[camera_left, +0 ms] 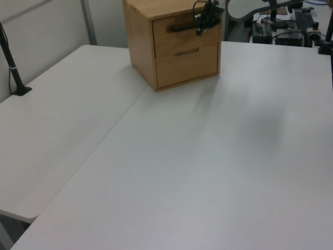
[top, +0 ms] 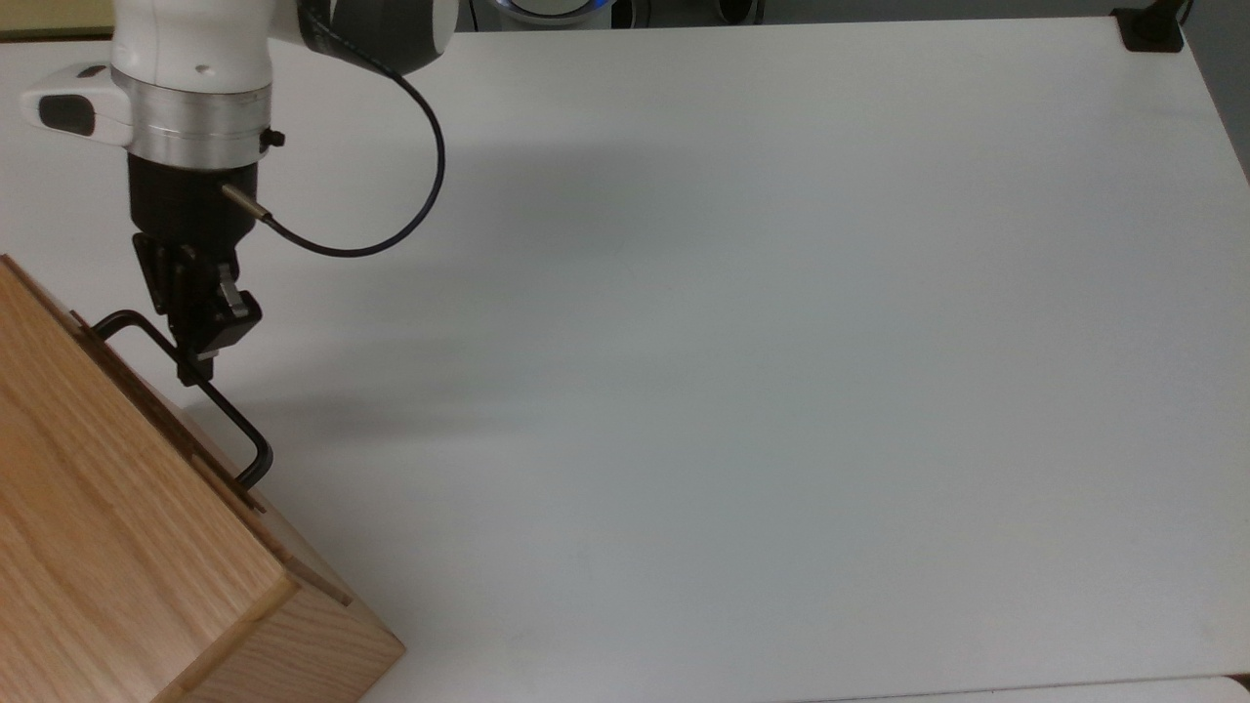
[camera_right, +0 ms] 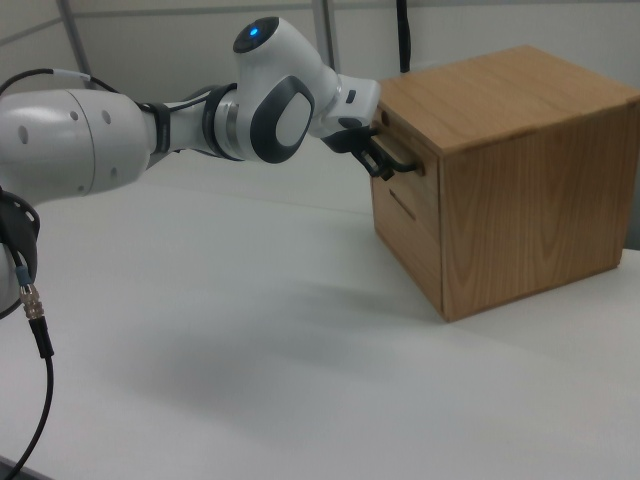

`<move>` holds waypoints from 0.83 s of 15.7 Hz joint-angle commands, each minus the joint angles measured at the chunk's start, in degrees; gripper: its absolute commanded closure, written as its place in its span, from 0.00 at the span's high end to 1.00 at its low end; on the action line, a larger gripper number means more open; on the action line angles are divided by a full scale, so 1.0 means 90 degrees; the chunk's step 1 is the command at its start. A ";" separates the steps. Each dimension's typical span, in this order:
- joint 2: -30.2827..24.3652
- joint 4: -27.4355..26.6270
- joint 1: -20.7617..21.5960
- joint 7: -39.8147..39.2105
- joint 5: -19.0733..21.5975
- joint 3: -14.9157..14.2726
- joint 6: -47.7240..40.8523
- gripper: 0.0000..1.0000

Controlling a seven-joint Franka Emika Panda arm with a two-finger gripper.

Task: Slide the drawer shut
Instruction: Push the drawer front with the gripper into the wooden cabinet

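Drawer looks basically shut, gripper's on the handle

The drawer [camera_left: 183, 32] sits flush in the cabinet [camera_left: 145, 47] as far as I can tell, so what's left is probably just letting go and backing off; the gripper [top: 192, 363] is at the black handle [top: 229, 430], drawer front just beyond its tips, but pinching or merely pressing I can't tell; the left view shows the closed front plus a lower drawer [camera_left: 187, 60] beneath the gripper; the right view shows the arm [camera_right: 150, 125] reaching in.

white arm [camera_right: 90, 130], black gripper [top: 195, 366]
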 commanded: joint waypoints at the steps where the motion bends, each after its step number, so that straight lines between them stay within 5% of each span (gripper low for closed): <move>1: 0.0100 0.0200 -0.0074 0.0055 -0.0170 -0.0076 0.0343 0.00; 9: 0.0091 0.0132 -0.0064 -0.0276 -0.0189 -0.0038 0.0598 0.00; 13: -0.0095 -0.0122 0.0374 -0.0705 -0.0180 0.0002 0.0024 0.00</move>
